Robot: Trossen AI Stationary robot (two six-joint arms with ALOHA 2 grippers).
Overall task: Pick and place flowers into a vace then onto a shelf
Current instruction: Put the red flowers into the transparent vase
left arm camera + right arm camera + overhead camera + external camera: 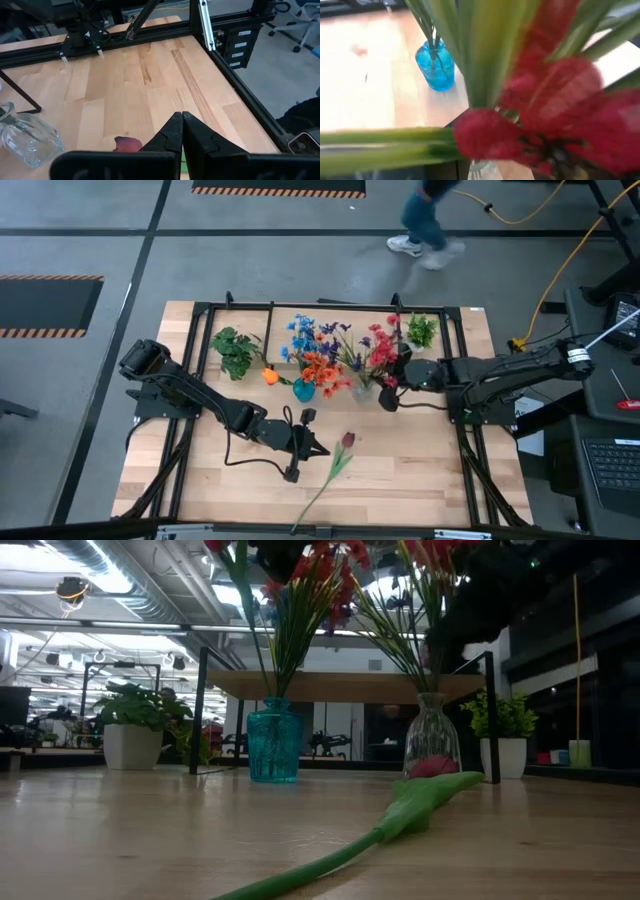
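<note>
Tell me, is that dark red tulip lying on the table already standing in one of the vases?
No, the tulip lies flat on the bare wooden table, in front of the blue vase and the clear vase.

The left arm stretches from the left edge toward lower centre of the overhead frame, its left gripper (312, 447) pinched shut, fingertips (176, 121) meeting. The right arm reaches in from the right, right gripper (392, 383) just right of centre.

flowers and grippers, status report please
Left gripper shut, empty, beside the loose tulip on the table. Right gripper among red flowers in the clear vase. Nothing blocking.
</note>
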